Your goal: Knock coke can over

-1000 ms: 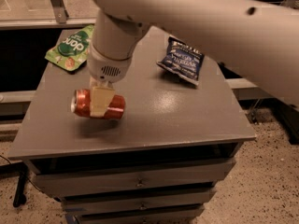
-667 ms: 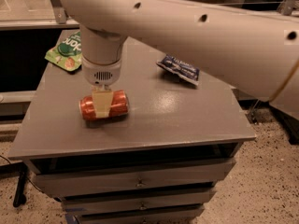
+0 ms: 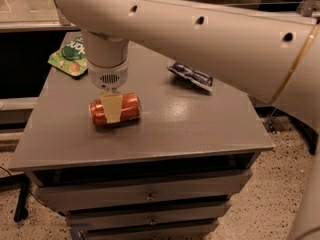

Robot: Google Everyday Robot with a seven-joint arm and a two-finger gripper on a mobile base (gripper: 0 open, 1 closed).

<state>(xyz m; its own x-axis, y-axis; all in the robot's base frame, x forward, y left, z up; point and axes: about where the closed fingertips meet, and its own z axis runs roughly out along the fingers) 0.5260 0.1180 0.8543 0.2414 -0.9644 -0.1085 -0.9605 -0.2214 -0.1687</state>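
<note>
- Coke can (image 3: pixel 131 107) lies flat on its side on the desk (image 3: pixel 200 134). It is in the left half, a bit closer to the front edge than to the back edge.
- Its long side runs from left to right, almost in line with the front edge. One round end faces the left edge and the other end faces the right edge.
- The big white arm (image 3: pixel 210 39) comes down from above, and the gripper (image 3: pixel 113 115) sits right on the middle of the can.
- One tan finger (image 3: pixel 113 108) lies flat across the front of the can. The other finger is hidden behind it. The jaws are opening around the can, one on the front side and one on the back side.
- The can is right between the jaws, not off to one side. I think the job looks as good as done, because the can is down. The next move is likely just to finish letting go and lift straight up.
- A round can on its side could roll toward the front edge when it is let go.
- A green snack bag (image 3: pixel 70 54) sits at the back left corner, and a dark blue chip bag (image 3: pixel 191 76) lies nearer the back right. Both are well apart from the can.
</note>
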